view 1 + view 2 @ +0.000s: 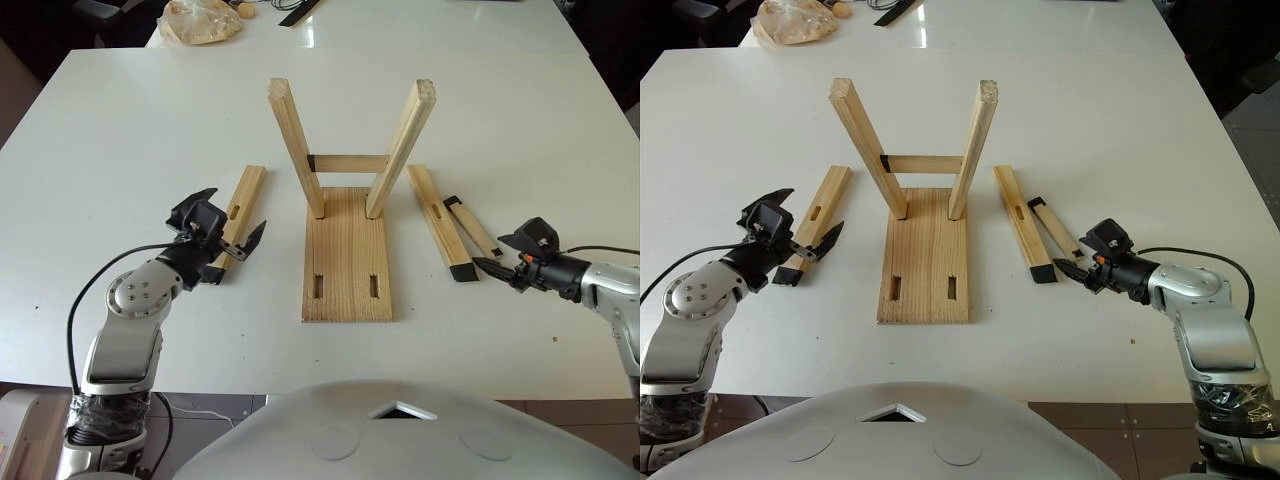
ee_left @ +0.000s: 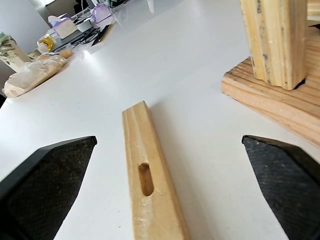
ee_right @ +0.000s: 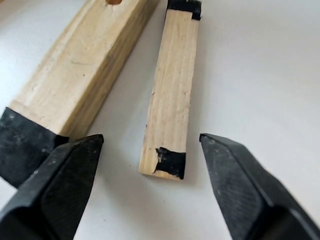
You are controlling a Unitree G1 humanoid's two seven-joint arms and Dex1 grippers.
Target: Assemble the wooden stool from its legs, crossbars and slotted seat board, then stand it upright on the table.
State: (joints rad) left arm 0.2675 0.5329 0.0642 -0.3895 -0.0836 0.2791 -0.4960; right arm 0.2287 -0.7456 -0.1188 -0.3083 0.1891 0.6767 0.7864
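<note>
Your left end effector (image 1: 228,222) is spread wide, hovering above the middle of a loose leg (image 1: 247,190) lying on the surface (image 1: 120,120). Your right end effector (image 1: 490,252) is also released, framing the near end of the short crossbar (image 3: 170,90), which lies beside another loose leg (image 1: 438,218). The slotted seat board (image 1: 345,270) lies flat between them, with two standing legs (image 1: 298,150) joined by a crossbar (image 1: 348,163).

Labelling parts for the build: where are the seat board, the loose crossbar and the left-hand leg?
seat board (image 1: 346,255): left eye view, bare middle
loose crossbar (image 3: 172,85): right wrist view, mid-length
left-hand leg (image 2: 141,140): left wrist view, face near slot
</note>
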